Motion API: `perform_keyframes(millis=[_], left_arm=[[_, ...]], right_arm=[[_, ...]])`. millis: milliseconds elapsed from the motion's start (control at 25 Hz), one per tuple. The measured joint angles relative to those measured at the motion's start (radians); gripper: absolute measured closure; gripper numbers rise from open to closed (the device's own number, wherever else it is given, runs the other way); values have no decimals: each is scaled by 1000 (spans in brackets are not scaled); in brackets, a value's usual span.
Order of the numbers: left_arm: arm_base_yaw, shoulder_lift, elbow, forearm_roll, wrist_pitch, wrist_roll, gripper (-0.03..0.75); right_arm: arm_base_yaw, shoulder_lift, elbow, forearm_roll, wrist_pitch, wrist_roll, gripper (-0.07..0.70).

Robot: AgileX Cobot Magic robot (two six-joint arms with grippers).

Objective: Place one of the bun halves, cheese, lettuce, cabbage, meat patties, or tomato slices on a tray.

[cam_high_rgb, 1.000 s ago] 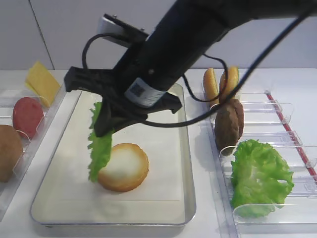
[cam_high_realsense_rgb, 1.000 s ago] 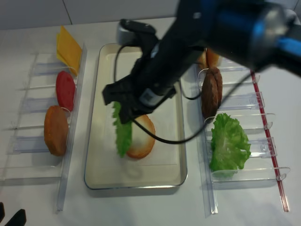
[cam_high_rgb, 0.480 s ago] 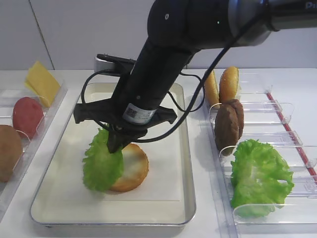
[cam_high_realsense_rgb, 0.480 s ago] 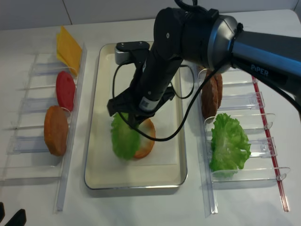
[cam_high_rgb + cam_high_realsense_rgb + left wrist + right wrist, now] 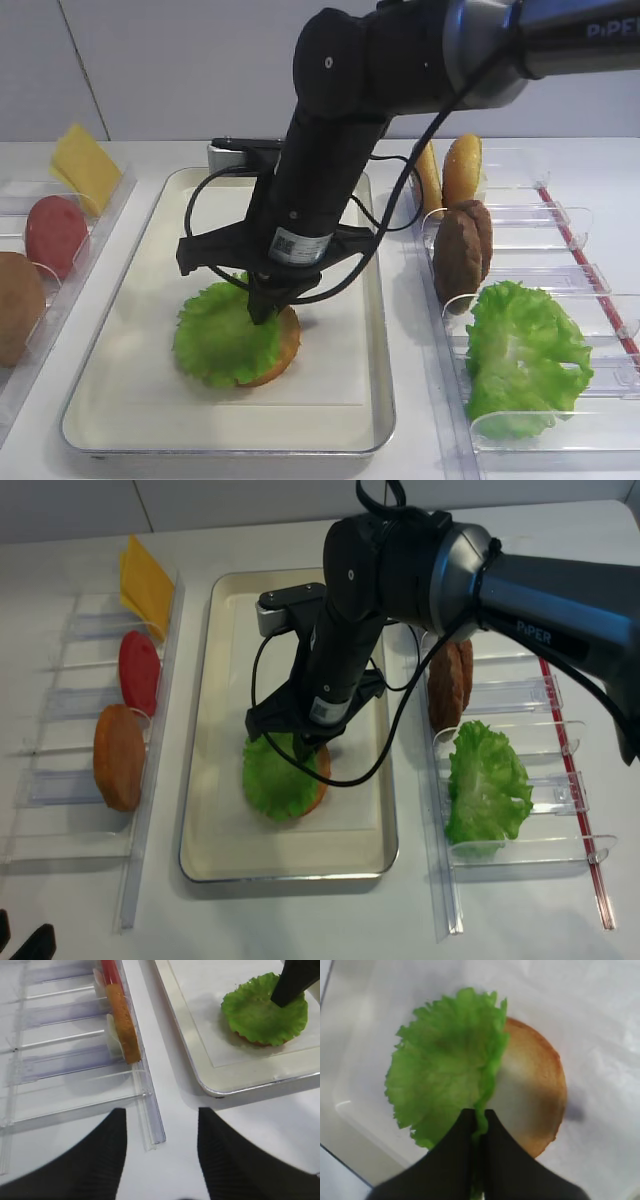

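The lettuce [image 5: 222, 342] lies spread over the left part of a bun half [image 5: 283, 345] on the cream tray [image 5: 130, 330]. My right gripper [image 5: 262, 312] points straight down onto it. In the right wrist view the right gripper [image 5: 479, 1111] is shut on a pinched fold of the lettuce [image 5: 440, 1070], with the bun's pale face [image 5: 532, 1095] bare to the right. My left gripper [image 5: 161, 1115] hangs open over bare table, by the near end of the left rack [image 5: 150, 1110]. From there the lettuce [image 5: 260, 1010] shows on the tray [image 5: 200, 1060].
The left rack holds cheese [image 5: 85, 165], a tomato slice [image 5: 55, 232] and a bun half [image 5: 120, 757]. The right rack holds bun halves [image 5: 448, 170], meat patties [image 5: 462, 250] and a tall mass of ruffled green leaves [image 5: 525, 355]. The right arm's cable [image 5: 400, 200] loops over the tray.
The right arm has come down. The lettuce, hanging edge-on beside the bun a second ago, now lies flat across it, still pinched.
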Motion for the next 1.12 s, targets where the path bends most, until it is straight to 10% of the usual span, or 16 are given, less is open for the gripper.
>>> perform_keyframes(millis=[320,520,680,1120], left_arm=[[0,0,0,0,0,0,391],[0,0,0,0,0,0,391],[0,0,0,0,0,0,391],[0,0,0,0,-1,0,391]], right_arm=[[0,0,0,-24,1,16,542],[0,2,-16,-66,28,19,252],[0,2,-112,-159,155,47,58],[-4,-50,-254,-315,268,119,66]])
